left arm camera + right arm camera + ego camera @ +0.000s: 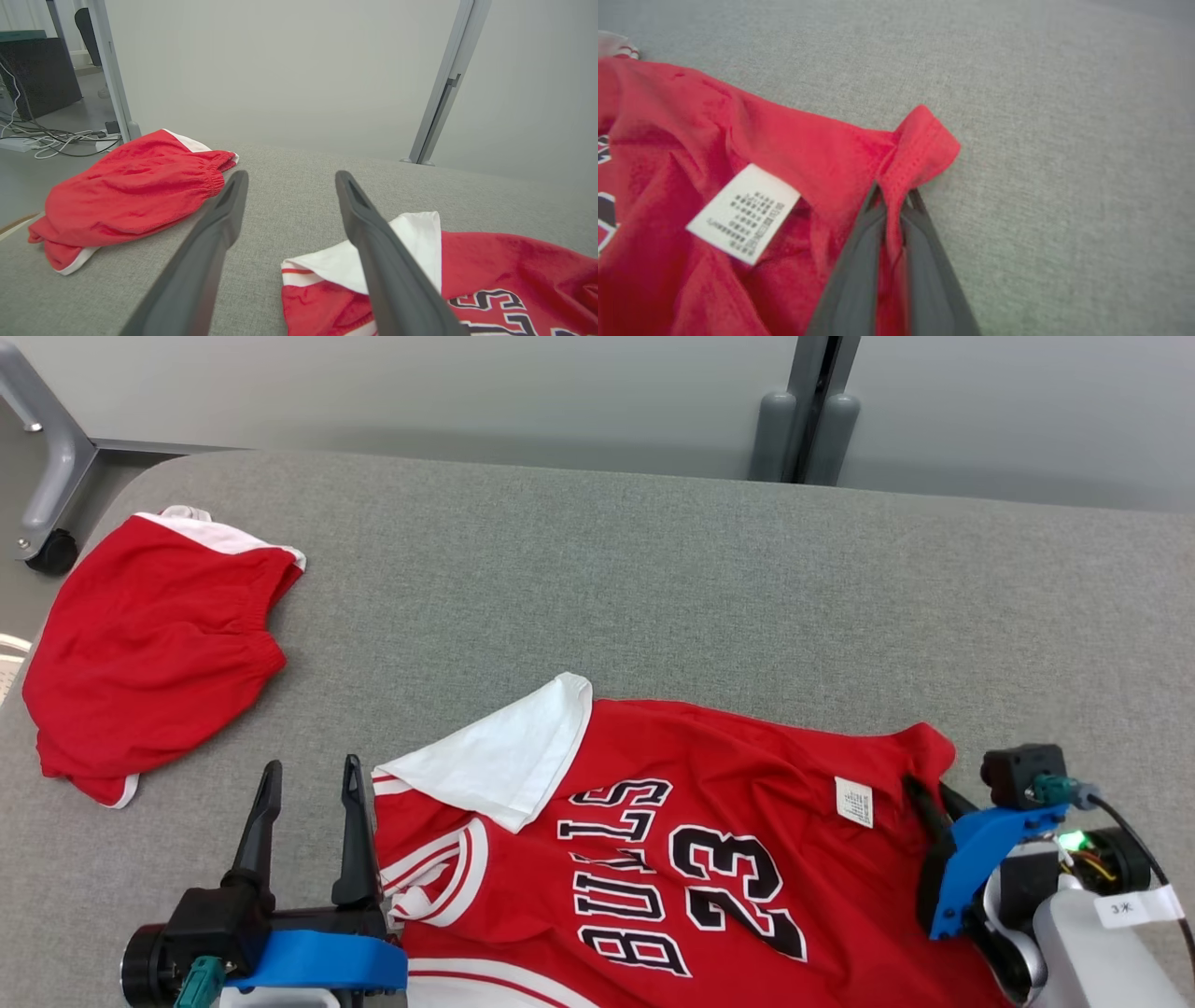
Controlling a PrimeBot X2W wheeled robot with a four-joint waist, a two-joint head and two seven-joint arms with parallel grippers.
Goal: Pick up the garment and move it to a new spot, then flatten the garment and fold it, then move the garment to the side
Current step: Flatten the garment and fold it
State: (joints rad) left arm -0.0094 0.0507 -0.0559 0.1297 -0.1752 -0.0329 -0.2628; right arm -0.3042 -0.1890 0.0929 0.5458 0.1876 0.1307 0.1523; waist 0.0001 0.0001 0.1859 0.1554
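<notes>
Red shorts [154, 644] sit far left on the worktop [653, 541], not my job right now. My left fingers [353, 821] are wide open and empty, just beside the jersey [747, 775], which lies rumpled at the near edge. My right fingers [864, 252] pinch its red hem corner. I'd say pickup is just starting; move, flatten, fold and set-aside remain.

A grey fabric-topped table [653, 569] stretches ahead of the left claw [313, 765] to a pale grey wall [467, 383] split by a grey upright post [812, 420], and far to the claw's left a castered frame leg [61, 467], loose cables [60, 140] and a black cabinet [37, 74] stand on grey floor [23, 186].
</notes>
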